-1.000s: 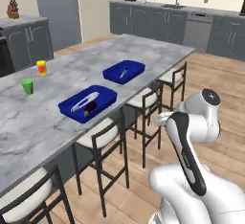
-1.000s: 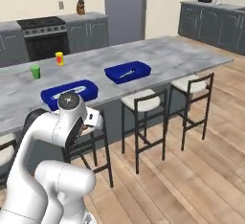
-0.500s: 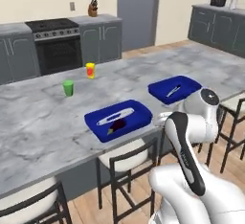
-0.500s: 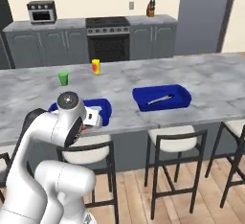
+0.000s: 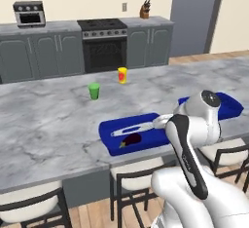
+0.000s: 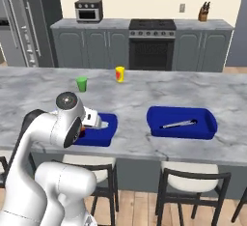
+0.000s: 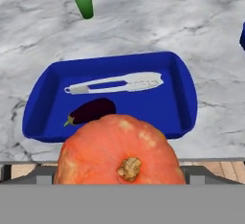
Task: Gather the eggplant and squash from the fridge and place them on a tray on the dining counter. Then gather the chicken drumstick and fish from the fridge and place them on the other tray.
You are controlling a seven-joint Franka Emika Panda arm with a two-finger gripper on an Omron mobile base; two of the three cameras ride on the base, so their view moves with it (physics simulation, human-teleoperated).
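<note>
Now your gripper (image 7: 119, 180), jaws wide around the squash (image 7: 119, 151), sits just short of the tray (image 7: 186, 86) holding the eggplant (image 7: 93, 110).

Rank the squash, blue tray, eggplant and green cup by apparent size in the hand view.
1. Blue tray
2. Squash, though its nearness to the camera inflates it
3. Eggplant
4. Green cup, farther off, so unsure against the eggplant

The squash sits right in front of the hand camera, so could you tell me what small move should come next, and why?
Probably carry the squash forward over the blue tray and lower it into the bare part right of the eggplant. It hangs at the tray's near edge, not yet inside.
</note>
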